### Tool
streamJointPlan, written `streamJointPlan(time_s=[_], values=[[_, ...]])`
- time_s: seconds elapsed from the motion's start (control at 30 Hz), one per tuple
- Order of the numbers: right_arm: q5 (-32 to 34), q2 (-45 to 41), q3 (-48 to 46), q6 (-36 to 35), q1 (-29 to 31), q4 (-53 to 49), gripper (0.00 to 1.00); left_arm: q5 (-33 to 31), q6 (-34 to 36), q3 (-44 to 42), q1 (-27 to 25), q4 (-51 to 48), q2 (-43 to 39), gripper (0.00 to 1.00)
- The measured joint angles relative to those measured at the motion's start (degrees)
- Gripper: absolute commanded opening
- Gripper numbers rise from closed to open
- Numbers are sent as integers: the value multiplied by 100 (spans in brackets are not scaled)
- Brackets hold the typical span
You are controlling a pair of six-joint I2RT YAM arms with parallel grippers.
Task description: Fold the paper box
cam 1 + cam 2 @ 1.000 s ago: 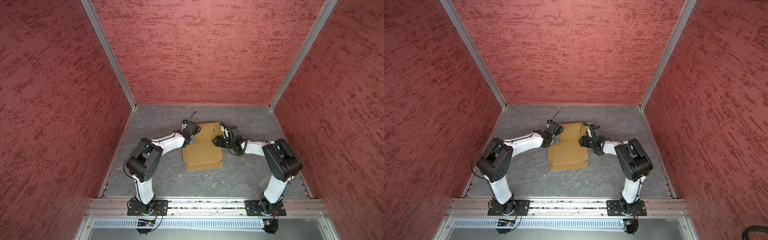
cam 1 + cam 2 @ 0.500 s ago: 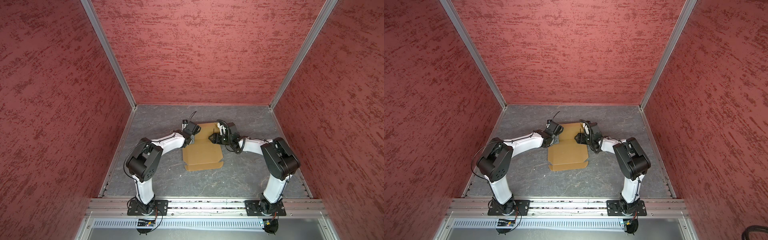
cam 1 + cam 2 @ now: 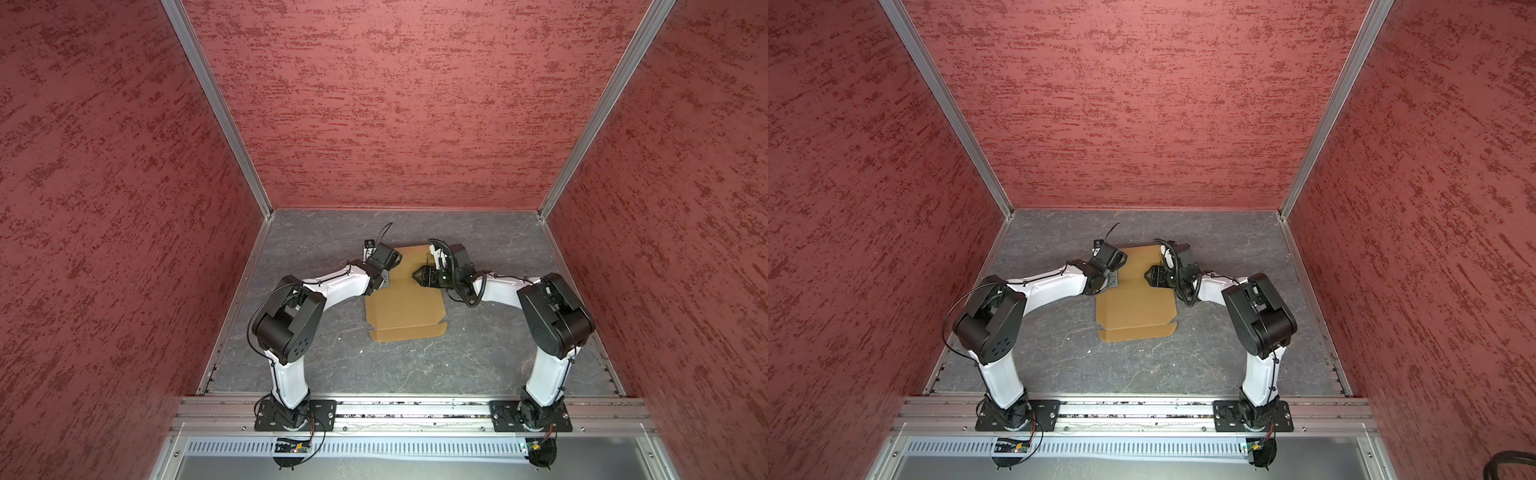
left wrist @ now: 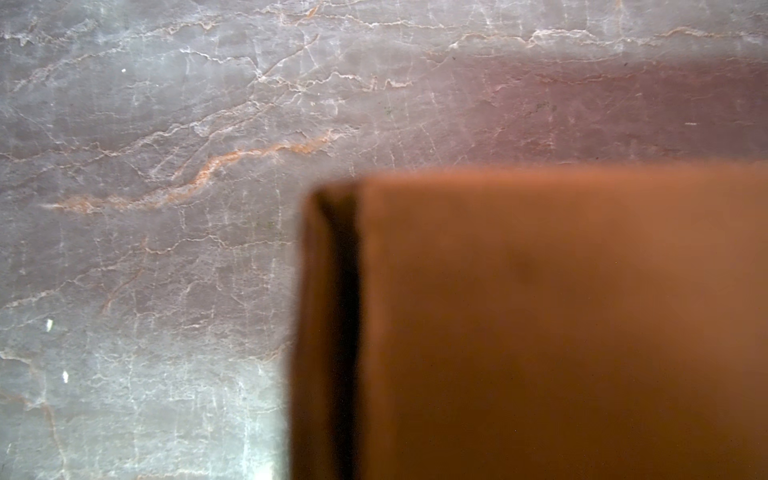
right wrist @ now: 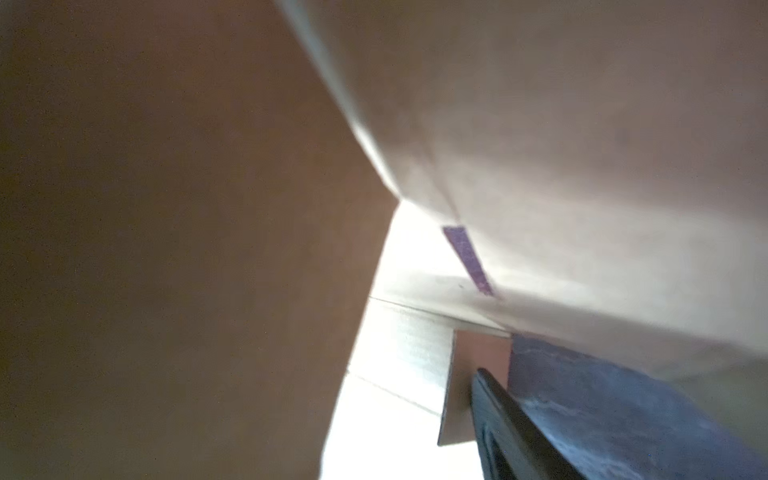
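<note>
The paper box (image 3: 405, 307) (image 3: 1136, 307) is a tan cardboard sheet lying mostly flat on the grey floor, with a narrow flap at its near end. My left gripper (image 3: 384, 284) (image 3: 1114, 282) sits at the sheet's left edge, shut on a raised side flap. In the left wrist view that flap (image 4: 540, 332) covers the lower right of the frame, blurred, and hides the fingers. My right gripper (image 3: 415, 276) (image 3: 1147, 275) reaches in over the right part of the sheet, jaws apart. In the right wrist view, cardboard panels (image 5: 582, 124) crowd the lens. Only one dark finger (image 5: 511, 436) shows.
Red textured walls (image 3: 395, 104) enclose the grey marble-patterned floor (image 3: 415, 361) on three sides. An aluminium rail (image 3: 415, 411) along the front carries both arm bases. A black cable (image 3: 1512, 469) lies outside the cell at the near right.
My right gripper has moved left and a little further back, coming in over the box's right side. My left arm and the near part of the box have not moved.
</note>
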Motion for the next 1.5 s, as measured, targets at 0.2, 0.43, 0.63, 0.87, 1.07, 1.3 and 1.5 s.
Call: streamJointPlan(time_s=[0.2, 0.43, 0.63, 0.87, 1.07, 1.3, 1.5], values=[[306, -1032, -358, -151, 13, -584, 65, 15, 2, 0, 35, 11, 0, 0], [970, -2518, -492, -411, -44, -1401, 65, 116, 22, 0, 103, 46, -2, 0], [1451, -2682, -492, -575, -293, -1751, 63, 142, 70, 0, 114, 48, -9, 0], [1600, -1888, -492, -739, -592, -1683, 60, 160, 109, 0, 120, 48, -9, 0], [1482, -1283, -367, -1001, -678, -1421, 59, 164, 120, 0, 125, 50, -11, 0], [1231, -920, 15, -1292, -710, -1010, 56, 166, 140, 0, 125, 50, -11, 0], [1036, -555, 317, -1456, -739, -859, 48, 192, 175, 4, 133, 48, -11, 0]])
